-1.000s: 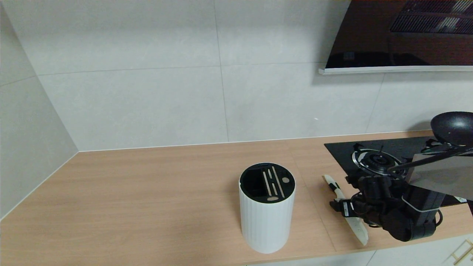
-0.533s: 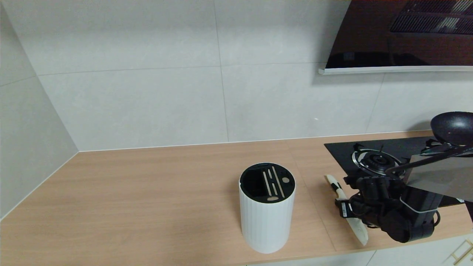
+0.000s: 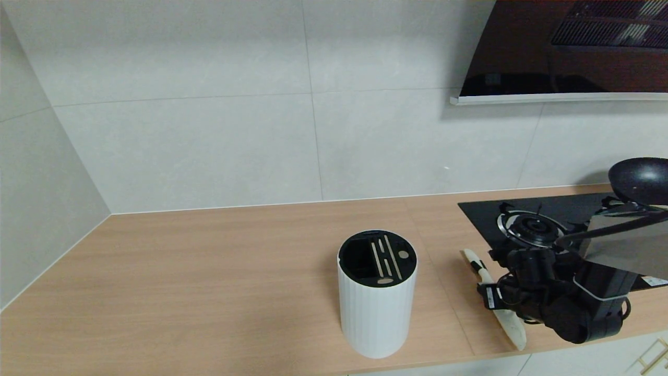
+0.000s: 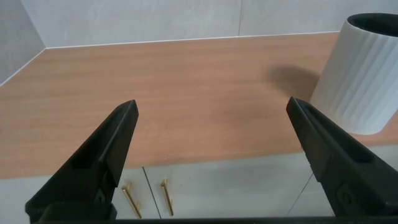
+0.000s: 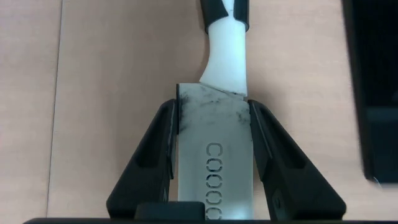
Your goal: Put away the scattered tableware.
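Observation:
A knife (image 3: 476, 265) with a white blade and a white-and-black handle lies slanted on the wooden counter, right of the holder. My right gripper (image 3: 489, 295) is shut on its blade. In the right wrist view the black fingers (image 5: 163, 146) press both flat edges of the knife blade (image 5: 214, 137), and the handle (image 5: 226, 37) points away from the right gripper (image 5: 214, 121). The white ribbed holder (image 3: 377, 303) with a black slotted top stands upright mid-counter. My left gripper (image 4: 211, 134) hangs open off the counter's front edge, left of the holder (image 4: 364, 74).
A black gas hob (image 3: 532, 219) lies just behind the right arm, with a black wok (image 3: 639, 180) on its far burner. A range hood (image 3: 563, 52) hangs above. The counter's front edge (image 3: 443, 360) runs close to the knife tip. Cabinet handles (image 4: 146, 196) show below.
The right gripper and the knife in it have shifted slightly to the right. The holder has not moved.

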### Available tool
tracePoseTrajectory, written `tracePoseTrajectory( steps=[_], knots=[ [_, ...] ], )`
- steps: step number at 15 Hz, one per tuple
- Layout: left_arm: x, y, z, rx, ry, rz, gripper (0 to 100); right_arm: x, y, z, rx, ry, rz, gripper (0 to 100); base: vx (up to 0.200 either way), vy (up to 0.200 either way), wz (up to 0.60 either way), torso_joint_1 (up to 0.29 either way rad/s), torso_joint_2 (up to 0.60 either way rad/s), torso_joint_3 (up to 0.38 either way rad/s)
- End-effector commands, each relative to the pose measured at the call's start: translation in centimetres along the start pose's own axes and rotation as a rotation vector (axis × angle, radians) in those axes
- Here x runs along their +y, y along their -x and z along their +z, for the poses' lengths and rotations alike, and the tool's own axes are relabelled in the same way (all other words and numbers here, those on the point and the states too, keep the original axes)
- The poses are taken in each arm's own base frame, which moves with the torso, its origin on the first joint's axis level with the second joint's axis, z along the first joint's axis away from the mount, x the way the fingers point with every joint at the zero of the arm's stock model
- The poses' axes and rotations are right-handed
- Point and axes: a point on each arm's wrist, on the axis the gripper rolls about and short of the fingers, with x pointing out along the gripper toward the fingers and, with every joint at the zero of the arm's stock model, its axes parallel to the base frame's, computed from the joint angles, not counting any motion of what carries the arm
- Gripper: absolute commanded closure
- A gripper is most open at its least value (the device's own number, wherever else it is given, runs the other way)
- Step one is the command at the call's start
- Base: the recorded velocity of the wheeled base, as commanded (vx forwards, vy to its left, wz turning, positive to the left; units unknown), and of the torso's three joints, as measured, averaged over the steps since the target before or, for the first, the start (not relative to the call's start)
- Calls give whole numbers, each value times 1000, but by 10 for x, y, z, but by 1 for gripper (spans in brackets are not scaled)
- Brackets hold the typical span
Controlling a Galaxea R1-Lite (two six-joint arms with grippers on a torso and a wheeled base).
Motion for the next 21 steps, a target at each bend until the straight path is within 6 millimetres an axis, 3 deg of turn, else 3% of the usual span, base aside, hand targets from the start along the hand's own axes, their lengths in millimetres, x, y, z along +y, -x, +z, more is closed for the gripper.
tracePoseTrajectory(
  steps=[1, 4, 7, 10, 13, 16, 17, 19, 21],
  knots=[
    [0, 0, 0, 0, 0, 0, 0, -2, 33, 26, -95, -8, 2, 100, 0, 0, 0, 0, 0, 0],
    [0, 0, 0, 0, -4, 0, 0, -2, 68, 48, -177, -12, 13, 100, 0, 0, 0, 0, 0, 0],
    [0, 0, 0, 0, -3, -1, 0, 15, 116, 68, -235, -11, 89, 100, 0, 0, 0, 0, 0, 0],
    [0, 0, 0, -1, -18, -3, 0, 29, 139, 71, -261, 5, 143, 100, 0, 0, 0, 0, 0, 0],
    [0, 1, 3, -12, -28, -13, 0, 30, 157, 79, -323, 3, 164, 100, 0, 0, 0, 0, 0, 0],
    [-3, 13, 50, -71, -10, -154, 0, 28, 184, 94, -415, 7, 242, 100, 0, 0, 0, 0, 0, 0],
    [-3, 13, 50, -71, -10, -154, 0, 28, 184, 94, -415, 7, 242, 100, 0, 0, 0, 0, 0, 0],
    [-6, -16, 131, 20, 36, -311, 0, 37, 207, 124, -469, 18, 288, 100, 0, 0, 0, 0, 0, 0],
    [-8, -57, 181, 76, 55, -396, 0, 50, 216, 142, -493, 32, 330, 100, 0, 0, 0, 0, 0, 0]
  ],
)
